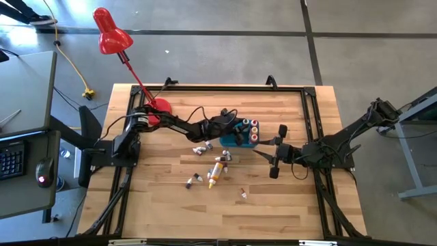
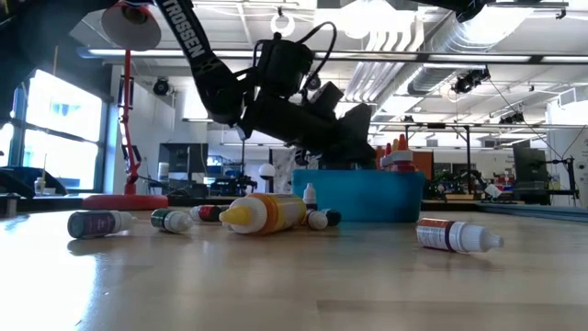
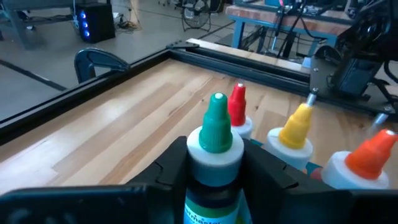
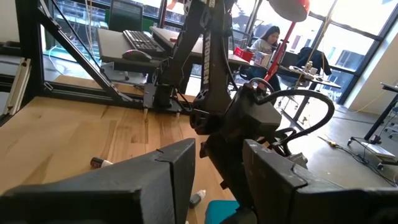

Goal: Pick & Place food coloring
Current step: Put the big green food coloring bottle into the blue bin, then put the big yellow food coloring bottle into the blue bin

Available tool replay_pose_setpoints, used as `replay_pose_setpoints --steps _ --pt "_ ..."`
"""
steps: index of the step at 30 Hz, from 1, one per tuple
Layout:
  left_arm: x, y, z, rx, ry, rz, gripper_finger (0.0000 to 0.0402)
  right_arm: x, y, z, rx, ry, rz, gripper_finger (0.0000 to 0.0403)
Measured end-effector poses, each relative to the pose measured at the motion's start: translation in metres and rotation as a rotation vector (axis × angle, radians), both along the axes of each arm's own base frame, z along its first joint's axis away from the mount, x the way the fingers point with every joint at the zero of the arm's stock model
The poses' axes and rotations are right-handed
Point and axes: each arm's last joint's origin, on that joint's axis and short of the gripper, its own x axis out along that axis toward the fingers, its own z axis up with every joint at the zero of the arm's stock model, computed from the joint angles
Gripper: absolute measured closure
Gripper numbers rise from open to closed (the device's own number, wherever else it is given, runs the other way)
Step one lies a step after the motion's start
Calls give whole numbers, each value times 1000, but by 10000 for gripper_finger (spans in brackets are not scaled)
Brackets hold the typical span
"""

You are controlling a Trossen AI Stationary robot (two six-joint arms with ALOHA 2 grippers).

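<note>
Left wrist view: I see my left gripper (image 3: pixel 214 171) pinching a green-tipped bottle (image 3: pixel 215 155) over the blue bin (image 1: pixel 239 139); high view: right gripper (image 1: pixel 273 154) fingers spread.

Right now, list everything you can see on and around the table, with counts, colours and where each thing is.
Blue plastic bin: one, table centre, holding upright bottles with red, yellow and orange tips.
Green-tipped bottle: one, white-collared, gripped at the bin.
Loose small bottles: roughly twelve, yellow-orange, red, grey-white, scattered in front of the bin.
Red desk lamp: one, back left corner.
Keyboard and mouse: dark, on the side desk at left.
Left hand: shut on the green-tipped bottle.
Right hand: open, right of the bin.
</note>
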Motion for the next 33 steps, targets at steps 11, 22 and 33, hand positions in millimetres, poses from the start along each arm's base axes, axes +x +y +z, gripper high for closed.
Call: replay_pose_setpoints --steps 11,22,33 --pt "0 0 -2 27 37 -13 279 0 0 0 0 0 0 274" --pt "0 0 -2 29 36 -12 220 0 0 0 0 0 0 274" --pt "-2 -3 16 82 7 -22 193 0 0 0 0 0 0 274"
